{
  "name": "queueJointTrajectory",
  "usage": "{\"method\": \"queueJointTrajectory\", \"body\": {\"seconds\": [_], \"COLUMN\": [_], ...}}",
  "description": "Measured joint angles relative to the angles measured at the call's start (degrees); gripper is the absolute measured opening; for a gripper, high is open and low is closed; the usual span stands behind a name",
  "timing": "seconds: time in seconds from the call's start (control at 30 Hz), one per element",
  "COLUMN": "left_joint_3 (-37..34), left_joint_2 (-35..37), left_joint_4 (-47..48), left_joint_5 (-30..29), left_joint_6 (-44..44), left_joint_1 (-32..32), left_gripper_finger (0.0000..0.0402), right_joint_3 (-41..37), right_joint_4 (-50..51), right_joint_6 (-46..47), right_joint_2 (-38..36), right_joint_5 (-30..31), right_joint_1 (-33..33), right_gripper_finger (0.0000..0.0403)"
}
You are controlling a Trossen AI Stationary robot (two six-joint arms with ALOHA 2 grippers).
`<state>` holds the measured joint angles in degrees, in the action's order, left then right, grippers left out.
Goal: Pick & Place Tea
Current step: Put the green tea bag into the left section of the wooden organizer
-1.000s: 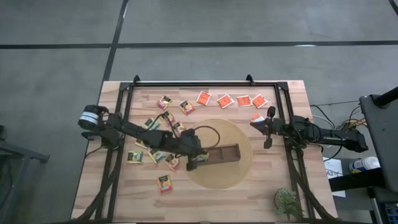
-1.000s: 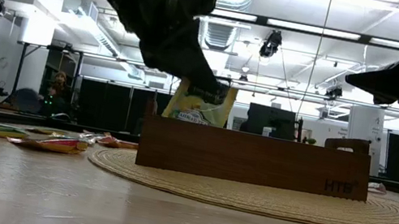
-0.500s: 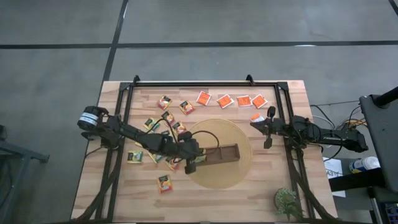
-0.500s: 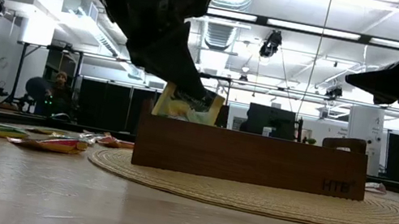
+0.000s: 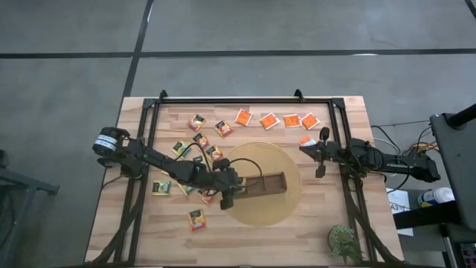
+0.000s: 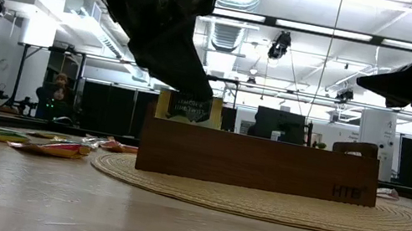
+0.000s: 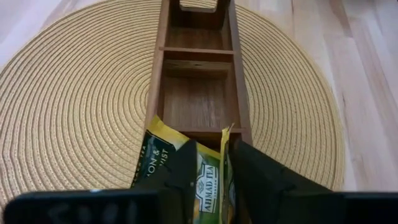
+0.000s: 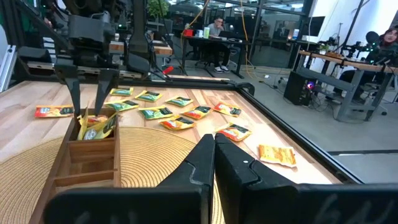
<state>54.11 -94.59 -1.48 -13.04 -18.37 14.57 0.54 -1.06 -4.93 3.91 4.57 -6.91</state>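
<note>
Left hand (image 7: 211,165) narrowly parted around green-yellow sachet (image 7: 205,180) in tray (image 7: 199,106) end compartment; many sachets (image 5: 277,120) left on table (image 5: 327,216).

grey floor (image 5: 74,89) crossed by dark seams; ceiling strip lights (image 6: 290,24); desks (image 8: 323,62) with seated people (image 8: 216,28) beyond

Left fingers (image 7: 186,180) apart; right fingers (image 8: 214,165) closed.

arms: 2, dark, jointed | left arm (image 5: 160,164): black cable loop | base: round silver-grey cap
</note>
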Motion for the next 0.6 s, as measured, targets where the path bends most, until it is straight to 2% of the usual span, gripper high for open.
{"method": "queueJointTrajectory", "body": {"seconds": [0.2,0.37,0.6], "left_joint_3": [1.17,3.61,4.15], "left_joint_2": [1.06,3.96,8.26], "left_joint_4": [1.54,6.00,15.16], "left_joint_5": [-1.74,-8.66,-10.07], "left_joint_6": [-0.71,-1.19,-5.85], "left_joint_1": [0.01,0.91,3.08], "left_gripper_finger": [0.0157,0.0161,0.0161], "right_joint_3": [-0.01,0.01,-0.01], "right_joint_4": [-0.02,0.00,-0.01], "right_joint_6": [0.00,0.00,0.00], "right_joint_2": [-0.01,0.00,-0.03], "right_joint_5": [-0.01,-0.01,-0.01], "right_joint_1": [0.01,0.01,-0.01], "right_gripper_finger": [0.0009,0.0008,0.0009]}}
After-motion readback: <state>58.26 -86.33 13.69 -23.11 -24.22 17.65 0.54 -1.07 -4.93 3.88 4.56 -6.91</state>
